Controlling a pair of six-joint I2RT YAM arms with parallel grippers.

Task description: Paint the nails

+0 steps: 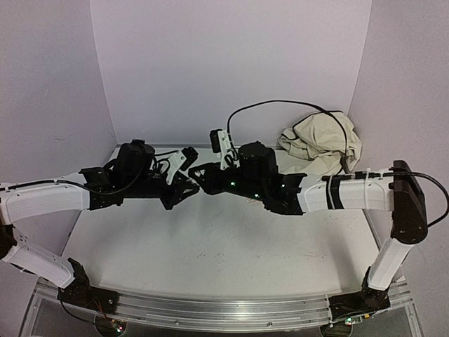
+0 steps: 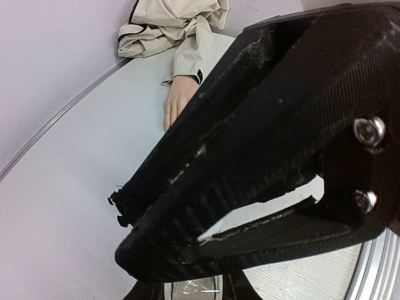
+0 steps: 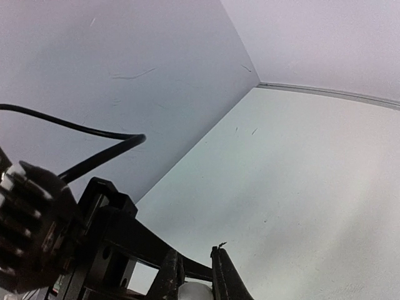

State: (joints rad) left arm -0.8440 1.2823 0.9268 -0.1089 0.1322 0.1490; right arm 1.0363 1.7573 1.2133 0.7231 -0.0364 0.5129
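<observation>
Two arms meet over the middle of the pale table (image 1: 210,246), well apart from their target. At left, the left gripper (image 2: 125,228) is clenched, its black fingers pressed together; whether anything sits between them cannot be told. Just beside it, the right gripper (image 3: 195,269) is closed around a small whitish object (image 3: 197,291), glimpsed only at the bottom edge of its wrist view. Farther right, near the back corner, the peach mannequin hand (image 2: 178,100) lies on the table, emerging from a crumpled beige sleeve (image 1: 319,144) with a dark wrist band (image 2: 199,76). Its long axis runs from the sleeve toward the table's middle, fingers pointing toward the grippers; the nails (image 2: 168,124) are too small to make out. The hand looks light and likely to slide on the smooth surface, so any steadying hold belongs at the banded wrist, clear of the fingertips, which would want only the lightest touch.
</observation>
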